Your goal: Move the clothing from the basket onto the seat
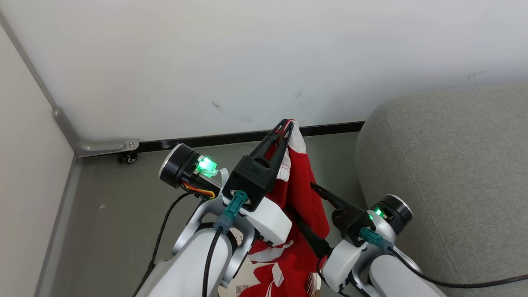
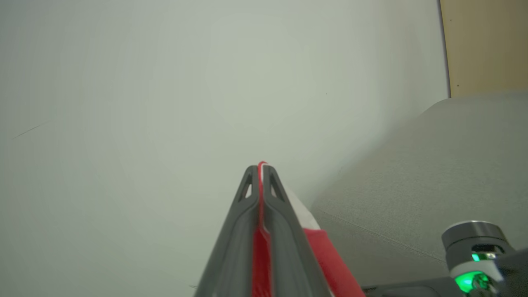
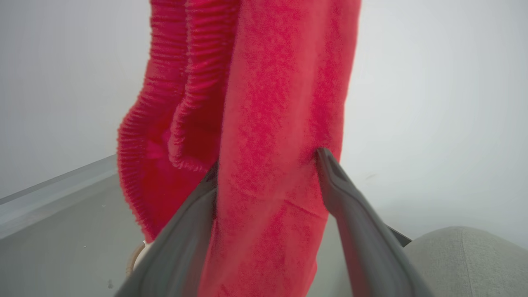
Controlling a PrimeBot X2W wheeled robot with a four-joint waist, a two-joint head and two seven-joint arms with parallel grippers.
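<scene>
L hand [image 1: 286, 128]: pinching top edge of clothing [image 1: 303, 194].
R hand [image 3: 268, 161]: gaping wide, straddling the hanging fabric, not gripping.
Axis: dangling vertical.
Seat [image 1: 453, 165]: sitting rightward of both; R arm nearer.

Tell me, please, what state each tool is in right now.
Left tool: shut on the clothing, held up.
Right tool: open, astride the hanging clothing.
</scene>
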